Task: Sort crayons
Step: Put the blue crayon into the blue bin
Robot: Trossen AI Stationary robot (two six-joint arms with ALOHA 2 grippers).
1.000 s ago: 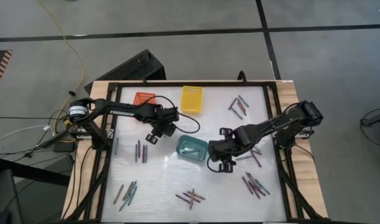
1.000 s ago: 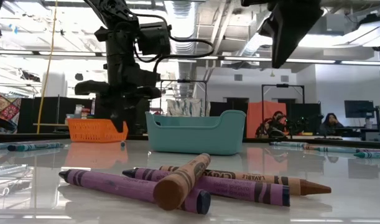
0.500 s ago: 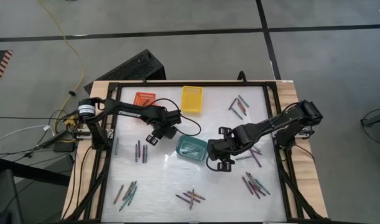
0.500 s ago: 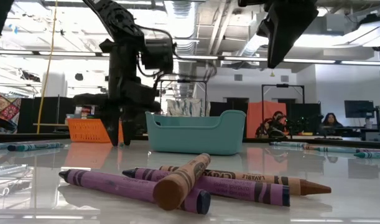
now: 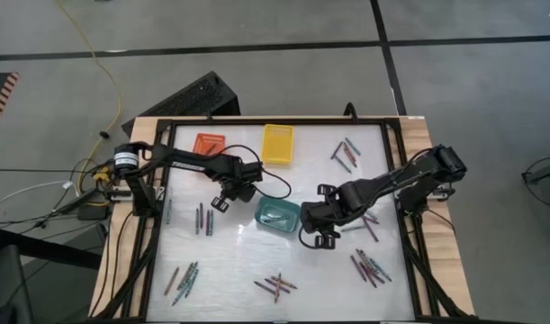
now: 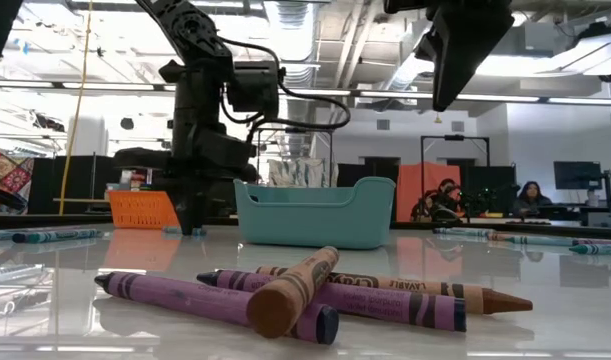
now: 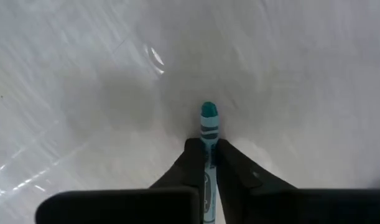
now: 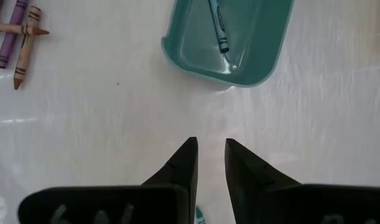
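Crayons lie in scattered clusters on the white table, at the left, near left, near middle, near right and far right. My left gripper is down at the table, left of the teal basket, and shut on a teal crayon. My right gripper hangs above the table just right of that basket; its fingers stand a little apart, with bare table showing between their tips. One teal crayon lies inside the teal basket. My left gripper pinches the teal crayon by its two long sides between its two fingers. The fingers come from above and point down. The crayon lies flat on the table, and one end sticks out past the fingertips.
An orange basket and a yellow basket stand at the table's far edge. A black frame runs around the table. In the low view, purple and brown crayons lie close to the near edge. People sit in the room behind.
My left gripper has come down to the table with its fingers apart and then shut on the teal crayon lying there. The crayon stays on the table.
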